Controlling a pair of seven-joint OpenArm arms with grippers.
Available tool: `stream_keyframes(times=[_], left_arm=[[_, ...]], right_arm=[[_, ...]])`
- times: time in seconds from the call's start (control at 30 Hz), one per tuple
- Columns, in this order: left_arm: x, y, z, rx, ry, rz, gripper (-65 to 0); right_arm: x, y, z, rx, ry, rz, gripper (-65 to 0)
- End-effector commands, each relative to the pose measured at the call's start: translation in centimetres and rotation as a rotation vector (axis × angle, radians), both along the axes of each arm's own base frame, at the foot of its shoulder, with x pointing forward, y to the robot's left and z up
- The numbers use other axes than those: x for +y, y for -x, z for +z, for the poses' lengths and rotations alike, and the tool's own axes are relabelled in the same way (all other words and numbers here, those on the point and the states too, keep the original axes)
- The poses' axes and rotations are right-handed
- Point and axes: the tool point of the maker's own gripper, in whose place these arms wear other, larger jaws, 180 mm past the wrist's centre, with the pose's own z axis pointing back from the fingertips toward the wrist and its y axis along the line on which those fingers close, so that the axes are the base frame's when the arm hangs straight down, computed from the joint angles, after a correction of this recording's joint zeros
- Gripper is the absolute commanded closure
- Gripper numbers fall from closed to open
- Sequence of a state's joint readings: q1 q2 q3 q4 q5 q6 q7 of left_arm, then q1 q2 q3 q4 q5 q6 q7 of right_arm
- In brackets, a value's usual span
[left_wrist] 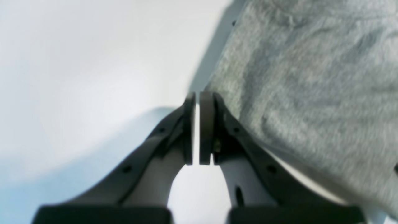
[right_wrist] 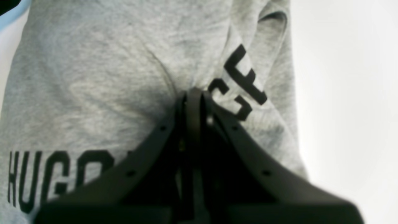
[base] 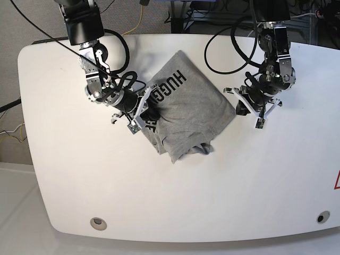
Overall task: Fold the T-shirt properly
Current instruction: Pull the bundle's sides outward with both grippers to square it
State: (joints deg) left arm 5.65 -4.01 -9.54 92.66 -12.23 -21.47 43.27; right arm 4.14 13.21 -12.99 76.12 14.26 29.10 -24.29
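Note:
The heather-grey T-shirt (base: 194,109) lies crumpled in the middle of the white table (base: 239,186), with black lettering (base: 175,85) showing along its upper left edge. My right gripper (base: 150,113) is shut on a bunched fold of the shirt at its left side. In the right wrist view the pads (right_wrist: 192,102) pinch grey fabric (right_wrist: 108,62) between lettered parts (right_wrist: 245,81). My left gripper (base: 239,108) holds up the shirt's right corner. In the left wrist view it (left_wrist: 197,96) is shut on the corner's edge, with a thin gap showing the table.
Black cables (base: 228,48) loop over the table's back edge behind both arms. Two round fittings (base: 96,223) (base: 319,217) sit near the front corners. A red mark (base: 336,180) shows at the right edge.

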Motion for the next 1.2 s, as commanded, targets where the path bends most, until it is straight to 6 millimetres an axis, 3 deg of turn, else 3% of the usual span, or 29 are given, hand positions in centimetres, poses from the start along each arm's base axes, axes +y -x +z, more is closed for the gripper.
stream_keyframes(times=[0.0, 0.23, 0.4, 0.77, 1.17], left_arm=[[-0.2, -1.0, 1.3, -0.049, 0.013, -0.002, -1.4], [-2.3, -0.9, 1.3, -0.05, 0.066, -0.002, -1.4], [-3.8, -0.9, 1.8, -0.062, 0.089, -0.018, -1.4], [-5.5, -1.3, 5.0, -0.128, 0.069, -0.079, -1.4], [-7.6, -1.4, 6.5, -0.147, 0.114, -0.086, -1.4]], right_arm=[[-2.0, 2.4, -2.7, 0.101, 0.144, 0.007, 0.0], [-1.1, 1.6, -0.7, 0.045, 0.131, 0.008, 0.0], [-0.6, 0.0, 2.1, -0.019, 0.141, 0.025, 0.0], [1.2, -3.1, 8.1, -0.138, 0.165, 0.05, 0.0], [1.1, -5.1, 11.0, -0.199, 0.187, 0.049, 0.0]])
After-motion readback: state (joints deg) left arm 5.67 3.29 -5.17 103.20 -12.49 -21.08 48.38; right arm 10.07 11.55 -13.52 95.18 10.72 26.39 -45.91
